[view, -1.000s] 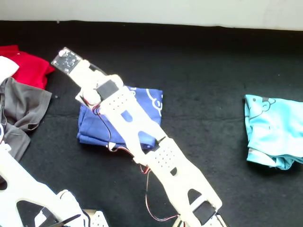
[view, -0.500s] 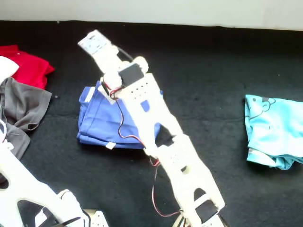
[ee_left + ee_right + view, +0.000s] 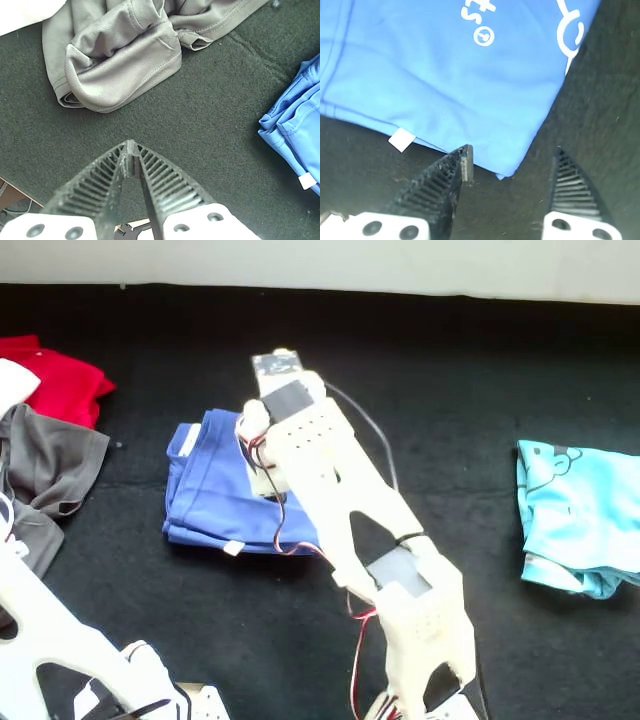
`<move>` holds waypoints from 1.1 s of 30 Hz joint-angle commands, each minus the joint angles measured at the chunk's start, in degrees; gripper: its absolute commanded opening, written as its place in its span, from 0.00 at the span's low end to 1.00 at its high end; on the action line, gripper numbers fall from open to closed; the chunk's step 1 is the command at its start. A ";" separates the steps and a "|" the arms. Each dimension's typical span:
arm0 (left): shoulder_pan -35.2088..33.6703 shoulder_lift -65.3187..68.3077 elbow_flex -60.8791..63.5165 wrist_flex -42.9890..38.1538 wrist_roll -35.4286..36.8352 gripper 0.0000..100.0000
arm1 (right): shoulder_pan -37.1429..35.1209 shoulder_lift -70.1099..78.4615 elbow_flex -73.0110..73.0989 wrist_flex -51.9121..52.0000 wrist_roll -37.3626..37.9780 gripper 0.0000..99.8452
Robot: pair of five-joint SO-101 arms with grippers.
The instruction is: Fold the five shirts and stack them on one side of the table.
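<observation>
Shirts five, red point(image 3: 62, 382), white, grey point(image 3: 48, 462), blue point(image 3: 212, 490), turquoise point(image 3: 578, 515), arms point(image 3: 335, 495) two

- On the blue shirt point(image 3: 445, 75), white print point(image 3: 483, 36): a small circled mark and curling strokes, cut off at the edge, so no whole word reads.
- White tag point(image 3: 401, 139) at its hem: looks blank.
- Cyan shirt point(image 3: 575, 520): dark-outlined cartoon print near one corner.

Your black table point(image 3: 450, 360) carries a folded blue shirt point(image 3: 445, 75) just ahead of your right gripper point(image 3: 512, 157). A crumpled grey shirt point(image 3: 125, 55) lies ahead of your left gripper point(image 3: 132, 147), with a red shirt point(image 3: 60, 380) beyond it. A cyan shirt point(image 3: 575, 515) sits well off to the right gripper's right.
</observation>
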 commanded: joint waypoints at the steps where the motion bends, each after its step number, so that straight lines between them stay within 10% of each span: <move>1: 0.66 -1.54 -0.22 -0.88 -0.26 0.01 | 1.19 3.12 0.48 -3.74 -3.52 0.27; 18: 0.57 -1.54 -0.57 -0.88 -0.26 0.01 | 2.68 20.88 0.48 -11.03 -5.45 0.18; 21: 0.75 -1.54 -0.57 -0.88 -0.26 0.01 | 4.00 20.79 0.40 -10.68 0.00 0.01; 33: 0.92 -1.54 -0.66 -0.88 -0.26 0.01 | 10.86 20.00 -7.69 2.15 16.70 0.01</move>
